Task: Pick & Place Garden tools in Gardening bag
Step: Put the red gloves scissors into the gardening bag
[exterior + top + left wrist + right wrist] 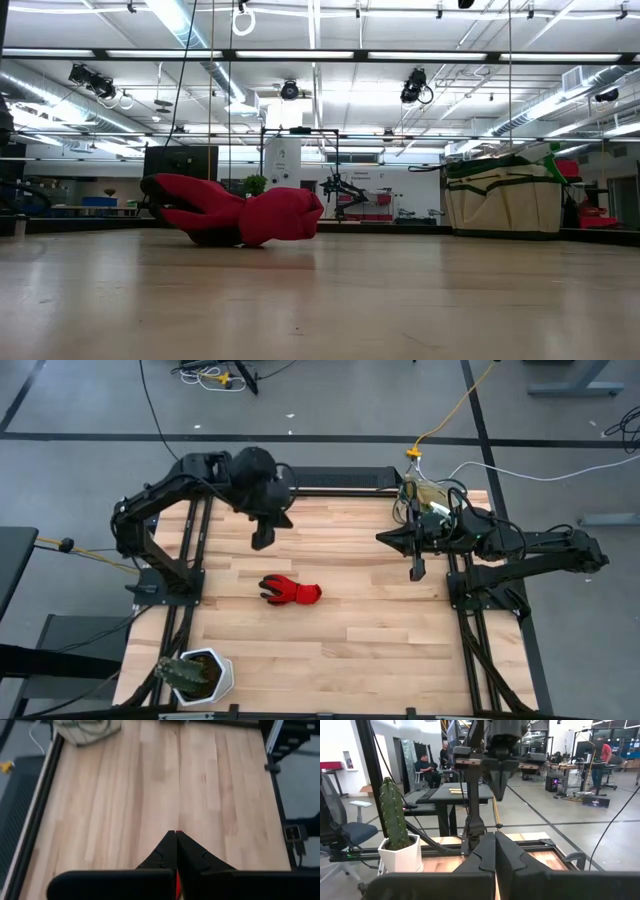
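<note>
The red glove (290,592) lies flat on the wooden table near its middle; in the low view (240,215) its fingers point left. The beige gardening bag with green trim (427,498) stands at the far right corner and also shows in the low view (505,195) and the left wrist view (87,730). My left gripper (262,542) hangs shut above the table, far and left of the glove. My right gripper (416,572) is shut and empty, near the bag and right of the glove. The watering vessel and the wooden-handled tools do not show.
A white pot with a cactus (197,676) stands at the near left corner and shows in the right wrist view (395,840). Bare tabletop (350,650) lies around the glove. People sit and stand in the room beyond the table (427,767).
</note>
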Robot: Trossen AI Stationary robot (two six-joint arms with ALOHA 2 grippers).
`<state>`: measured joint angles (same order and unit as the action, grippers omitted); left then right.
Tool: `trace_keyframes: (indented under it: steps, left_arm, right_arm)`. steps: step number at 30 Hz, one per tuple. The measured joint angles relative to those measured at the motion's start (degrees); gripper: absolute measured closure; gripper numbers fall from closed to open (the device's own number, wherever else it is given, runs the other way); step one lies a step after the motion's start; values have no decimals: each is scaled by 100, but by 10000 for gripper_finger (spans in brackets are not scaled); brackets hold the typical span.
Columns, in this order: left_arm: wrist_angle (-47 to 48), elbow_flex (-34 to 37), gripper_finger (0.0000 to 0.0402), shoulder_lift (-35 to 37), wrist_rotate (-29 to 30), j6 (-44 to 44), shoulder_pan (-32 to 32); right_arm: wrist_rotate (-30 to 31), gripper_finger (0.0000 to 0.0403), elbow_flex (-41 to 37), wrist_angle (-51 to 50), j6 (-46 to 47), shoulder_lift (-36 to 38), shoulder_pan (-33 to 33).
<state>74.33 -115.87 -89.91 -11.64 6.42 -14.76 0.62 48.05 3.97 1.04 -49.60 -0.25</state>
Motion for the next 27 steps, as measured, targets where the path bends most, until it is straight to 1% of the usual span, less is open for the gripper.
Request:
trace_keyframes:
  steps: [4,9,15,23,27]
  left_arm:
    - [233,0,400,0,119,-123,183]
    - [259,0,400,0,182,-185,323]
    - [261,0,400,0,674,-274,591]
    - [188,0,400,0,700,-324,812]
    - [-70,0,400,-4,695,-381,875]
  right_arm:
    - [1,403,0,-4,0,0,0]
    - [-2,403,-2,-15,-2,-1,0]
    - [0,403,-2,-15,-2,-2,0]
    - [1,403,-2,-15,-7,-2,0]
    - [1,403,-2,-15,-17,-2,0]
